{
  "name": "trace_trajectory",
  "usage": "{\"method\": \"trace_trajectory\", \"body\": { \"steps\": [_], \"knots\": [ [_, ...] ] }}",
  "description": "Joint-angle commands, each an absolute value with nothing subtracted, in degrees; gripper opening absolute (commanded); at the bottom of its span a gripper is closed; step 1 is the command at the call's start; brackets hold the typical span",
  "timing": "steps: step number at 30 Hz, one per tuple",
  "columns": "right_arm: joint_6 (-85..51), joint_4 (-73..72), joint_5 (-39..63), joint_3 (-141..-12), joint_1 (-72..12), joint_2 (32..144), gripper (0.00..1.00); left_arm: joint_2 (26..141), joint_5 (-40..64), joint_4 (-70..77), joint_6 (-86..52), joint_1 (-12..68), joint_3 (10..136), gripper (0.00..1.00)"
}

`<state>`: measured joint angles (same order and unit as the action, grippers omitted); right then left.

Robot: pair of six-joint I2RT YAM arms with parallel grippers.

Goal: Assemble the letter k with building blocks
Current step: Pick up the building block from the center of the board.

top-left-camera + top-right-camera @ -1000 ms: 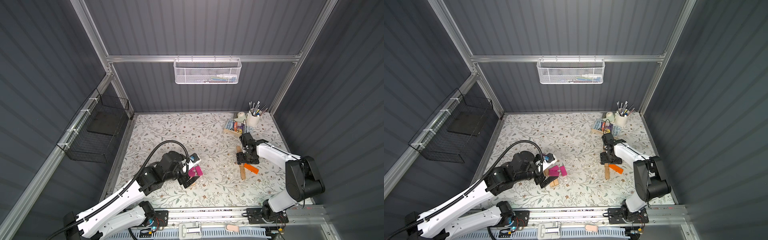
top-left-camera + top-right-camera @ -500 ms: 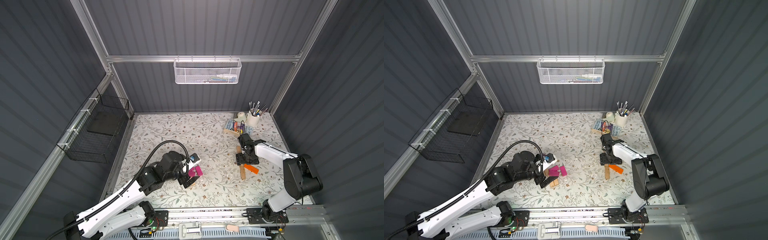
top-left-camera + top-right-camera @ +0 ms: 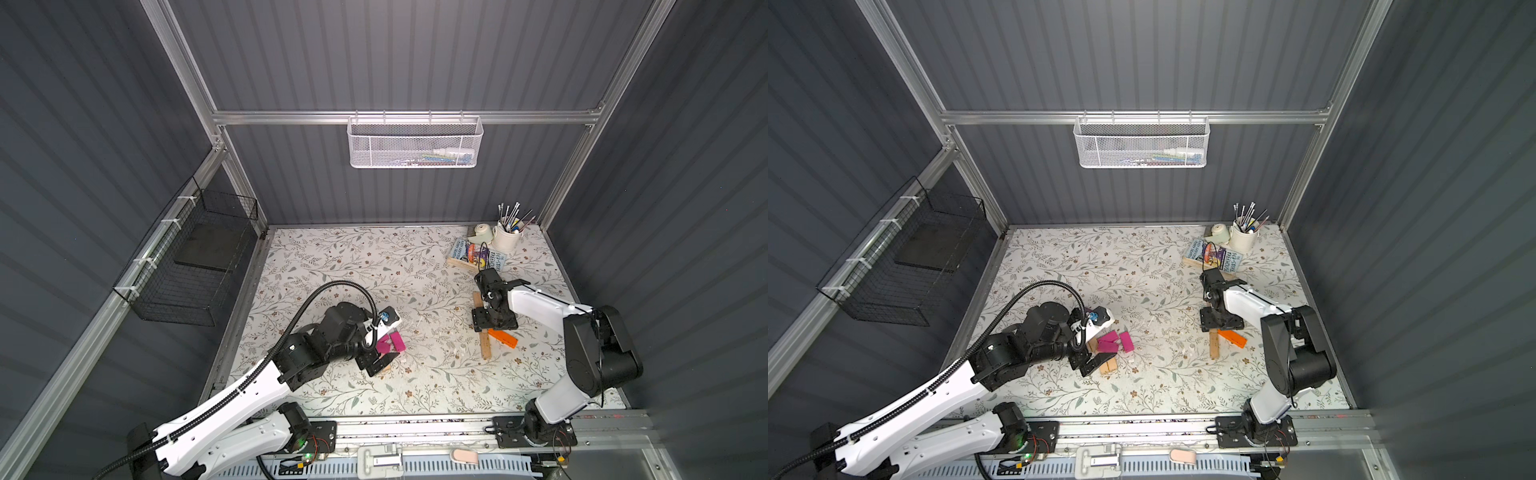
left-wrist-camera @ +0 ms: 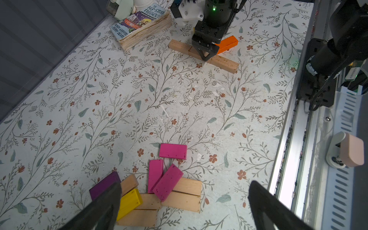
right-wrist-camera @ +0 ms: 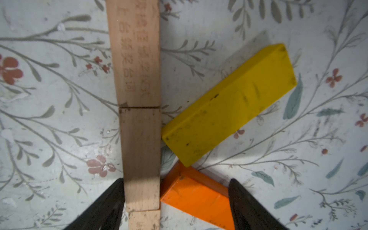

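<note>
Tan bars (image 5: 139, 79) are lying end to end at the right of the table (image 5: 49, 129), a yellow block (image 5: 229, 107) and orange block (image 5: 197, 197) angling off them. Your right end effector (image 5: 176, 184) is pointing down, jaws apart, straddling bar and orange end. Your left end effector (image 4: 185, 184) is hovering wide open over spare blocks (image 4: 155, 175).

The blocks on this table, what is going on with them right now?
The robot is building a letter K flat on the table. Tan blocks lie end to end as the stem, with a yellow block and an orange block slanting off it as the two arms. The right gripper is low over that joint, jaws open astride the stem and the orange block's end. The left gripper hangs wide open above the pile of spare blocks, holding nothing.
</note>
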<state>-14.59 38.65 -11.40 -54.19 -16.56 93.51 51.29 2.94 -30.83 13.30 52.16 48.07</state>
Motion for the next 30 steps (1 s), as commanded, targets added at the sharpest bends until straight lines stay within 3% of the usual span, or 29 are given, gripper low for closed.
{"method": "trace_trajectory", "body": {
  "steps": [1, 12, 17, 24, 30],
  "knots": [
    [-15.29, 40.18, -13.12, -54.27, -16.81, 94.23, 0.81, 51.46, 2.99, -31.57, 12.59, 52.48, 47.72, 1.0],
    [-16.69, 39.9, -6.54, -55.5, -17.31, 87.91, 0.85, 51.51, 0.54, -31.18, 11.26, 52.55, 47.51, 1.0],
    [-22.42, 36.15, 0.05, -56.25, -17.83, 77.37, 0.86, 50.55, -10.91, -29.3, 4.18, 52.54, 46.98, 1.0],
    [-33.06, 28.94, 0.94, -57.98, -25.13, 71.08, 0.83, 56.55, -27.98, -35.75, -9.76, 50.92, 52.33, 0.89],
    [-30.07, 24.73, 1.58, -63.07, -37.12, 80.75, 0.82, 61.72, -16.46, -38.9, -17.65, 36.69, 54.38, 0.78]
  ]
}}
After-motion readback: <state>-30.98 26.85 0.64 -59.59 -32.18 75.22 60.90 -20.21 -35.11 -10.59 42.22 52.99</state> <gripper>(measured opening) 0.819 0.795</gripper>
